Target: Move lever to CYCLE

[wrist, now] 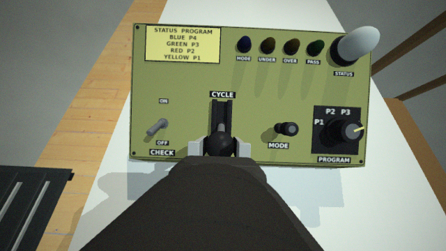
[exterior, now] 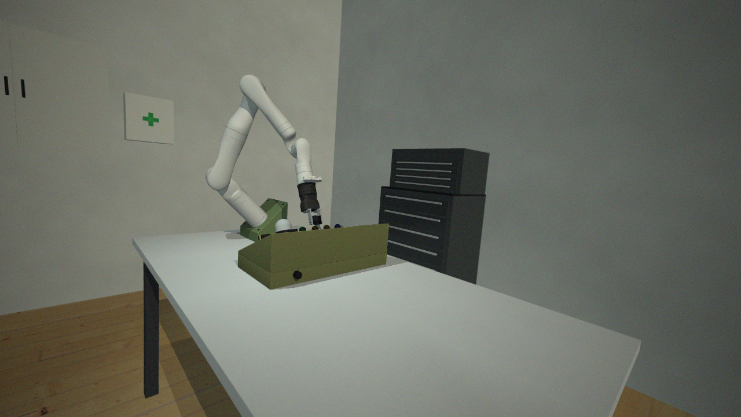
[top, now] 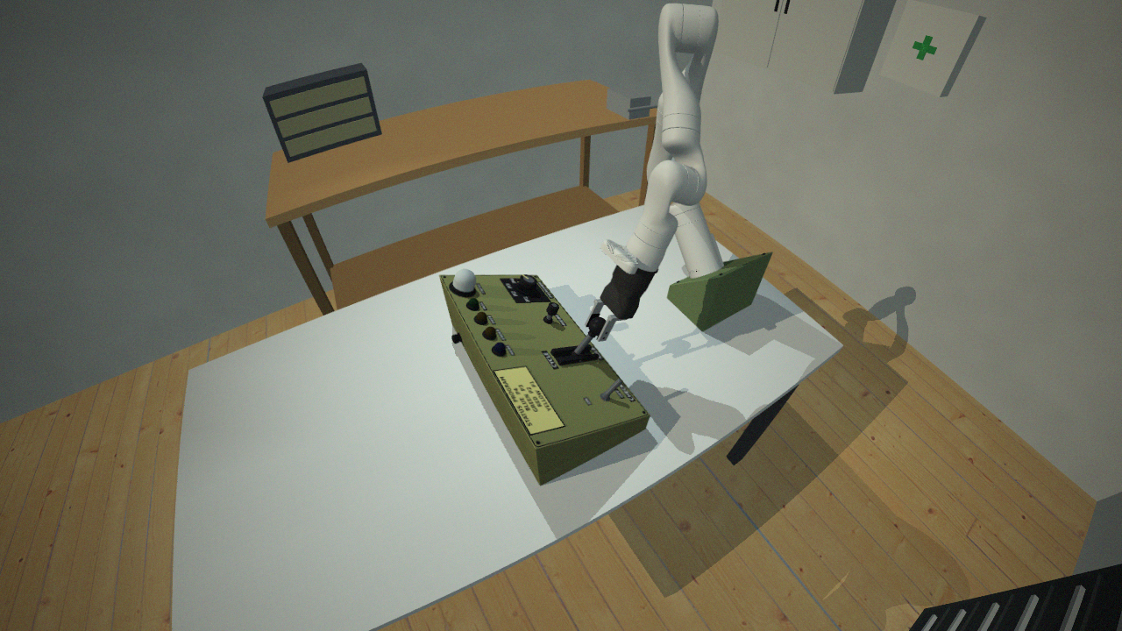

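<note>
The olive console (top: pixel 525 329) (exterior: pixel 321 253) (wrist: pixel 181 87) stands on the white table (top: pixel 314 439). Its lever (top: pixel 584 342) has a black ball knob (wrist: pixel 219 143) and sits in a dark slot (wrist: pixel 221 113). It leans to the slot's near end, away from the CYCLE label (wrist: pixel 222 94). My gripper (top: pixel 596 322) (exterior: pixel 313 218) (wrist: pixel 220 143) is shut on the knob, one grey finger on each side. The CHECK toggle (wrist: pixel 157 127) points toward OFF. The MODE button (wrist: pixel 287 129) and the PROGRAM knob (wrist: pixel 348 132) sit to the right of the lever.
A white status lamp (wrist: pixel 355 43) and a row of dark lamps (wrist: pixel 279 45) line the panel's far edge. The arm's green base (top: pixel 718 294) stands on the table behind the console. A wooden bench (top: pixel 439 149) and a black tool cabinet (exterior: pixel 429 207) stand beyond the table.
</note>
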Available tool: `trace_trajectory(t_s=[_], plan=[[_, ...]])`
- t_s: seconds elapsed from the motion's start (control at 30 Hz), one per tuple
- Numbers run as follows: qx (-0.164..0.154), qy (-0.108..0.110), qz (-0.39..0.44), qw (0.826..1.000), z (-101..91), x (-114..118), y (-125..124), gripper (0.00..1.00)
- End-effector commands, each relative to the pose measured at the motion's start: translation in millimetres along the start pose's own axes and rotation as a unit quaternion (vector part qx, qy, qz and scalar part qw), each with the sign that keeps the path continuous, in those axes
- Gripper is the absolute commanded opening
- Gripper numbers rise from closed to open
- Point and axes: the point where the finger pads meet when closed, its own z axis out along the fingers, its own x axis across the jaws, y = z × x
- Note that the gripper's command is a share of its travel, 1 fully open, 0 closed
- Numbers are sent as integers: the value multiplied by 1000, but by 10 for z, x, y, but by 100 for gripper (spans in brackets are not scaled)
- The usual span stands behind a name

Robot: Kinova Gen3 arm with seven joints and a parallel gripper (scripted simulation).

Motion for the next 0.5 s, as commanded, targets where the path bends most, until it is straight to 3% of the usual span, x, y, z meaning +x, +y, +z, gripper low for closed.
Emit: trace_trajectory(t_s=[0.0,0.47], plan=[[7,-3,4,1000,-34,-4,-120,0],[7,-3,4,1000,-47,-3,-294,0]])
